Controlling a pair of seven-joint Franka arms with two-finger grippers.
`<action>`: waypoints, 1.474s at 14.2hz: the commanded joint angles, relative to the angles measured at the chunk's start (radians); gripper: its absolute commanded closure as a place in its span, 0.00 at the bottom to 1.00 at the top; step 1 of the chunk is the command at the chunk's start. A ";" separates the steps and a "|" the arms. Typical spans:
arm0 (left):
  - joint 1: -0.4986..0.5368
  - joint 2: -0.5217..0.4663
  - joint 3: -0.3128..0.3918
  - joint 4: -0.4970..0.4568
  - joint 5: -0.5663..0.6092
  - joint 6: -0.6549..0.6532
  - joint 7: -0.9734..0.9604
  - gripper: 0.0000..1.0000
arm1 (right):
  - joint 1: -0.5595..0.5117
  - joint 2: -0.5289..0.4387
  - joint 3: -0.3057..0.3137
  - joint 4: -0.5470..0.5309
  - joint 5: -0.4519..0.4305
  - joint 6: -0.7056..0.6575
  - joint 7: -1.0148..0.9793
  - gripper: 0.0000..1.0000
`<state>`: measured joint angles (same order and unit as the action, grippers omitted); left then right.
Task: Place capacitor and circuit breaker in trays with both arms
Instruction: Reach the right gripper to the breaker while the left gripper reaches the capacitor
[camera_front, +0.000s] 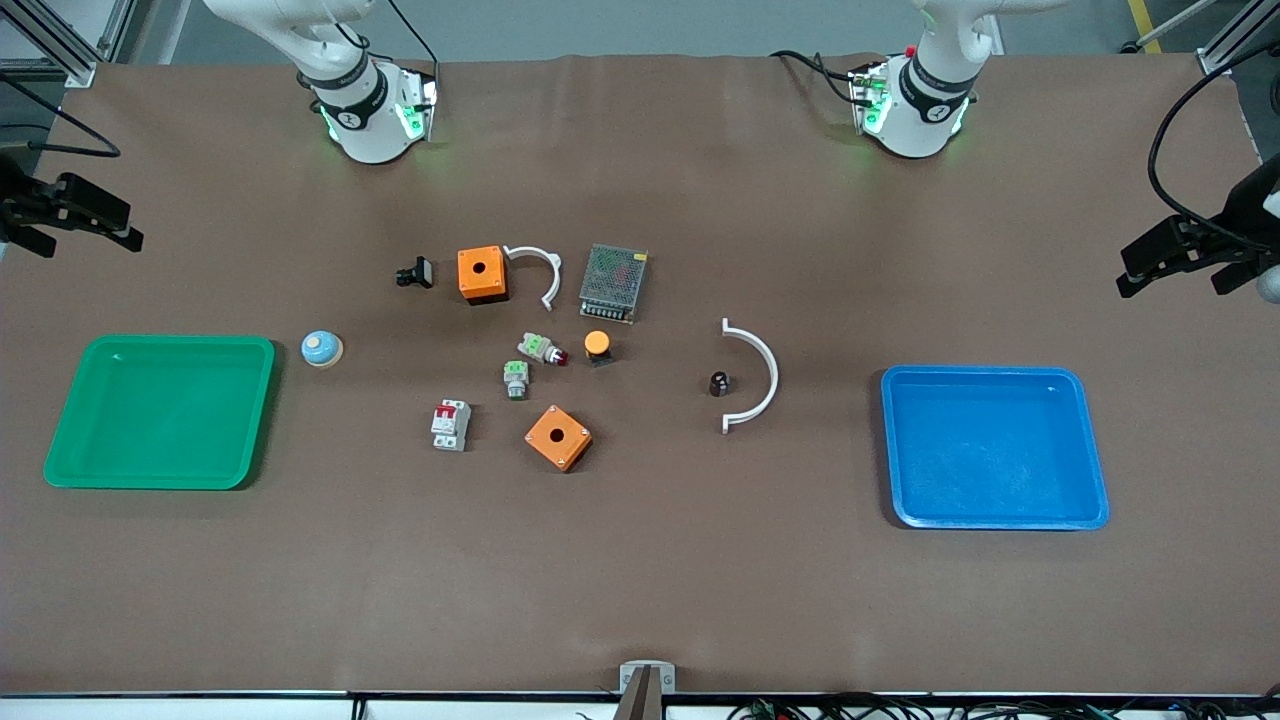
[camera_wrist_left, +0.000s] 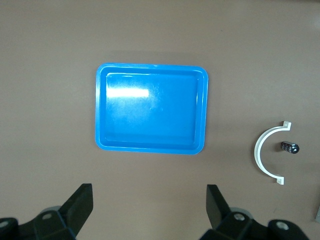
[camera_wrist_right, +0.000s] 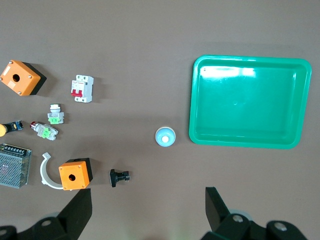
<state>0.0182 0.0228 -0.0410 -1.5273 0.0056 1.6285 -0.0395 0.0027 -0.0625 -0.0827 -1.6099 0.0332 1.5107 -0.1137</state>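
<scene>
From my remote station I count:
- one capacitor (camera_front: 719, 383)
- one circuit breaker (camera_front: 451, 425)
- two orange boxes, one (camera_front: 482, 274) farther from the front camera, one (camera_front: 558, 437) nearer
- two grey-green push-button parts (camera_front: 543, 349) (camera_front: 516, 379)
- two white curved clips, small (camera_front: 537, 271) and large (camera_front: 755, 375)
- two trays, green (camera_front: 70, 440) and blue (camera_front: 1085, 490)
- one mesh-topped metal box (camera_front: 612, 282)
- one orange-capped button (camera_front: 597, 346)
- one black clip-like part (camera_front: 415, 272)
- one pale blue dome (camera_front: 321, 348)
- two arms, each with one gripper: left (camera_wrist_left: 149, 207), right (camera_wrist_right: 148, 207), both spread wide.

no legible text, labels, or numbers
</scene>
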 joint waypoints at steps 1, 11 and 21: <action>-0.003 0.009 0.003 0.021 -0.015 -0.013 0.000 0.00 | 0.002 -0.017 -0.003 -0.010 0.001 -0.006 0.000 0.00; -0.064 0.091 -0.011 0.009 -0.059 -0.033 -0.020 0.00 | -0.007 0.143 -0.003 0.024 -0.009 -0.009 0.003 0.00; -0.362 0.331 -0.008 0.010 -0.119 0.094 -0.482 0.00 | 0.103 0.260 -0.002 -0.094 0.074 0.245 0.161 0.00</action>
<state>-0.3032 0.3094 -0.0579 -1.5352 -0.1172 1.6915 -0.4357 0.0505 0.2121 -0.0821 -1.6295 0.0680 1.6805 -0.0197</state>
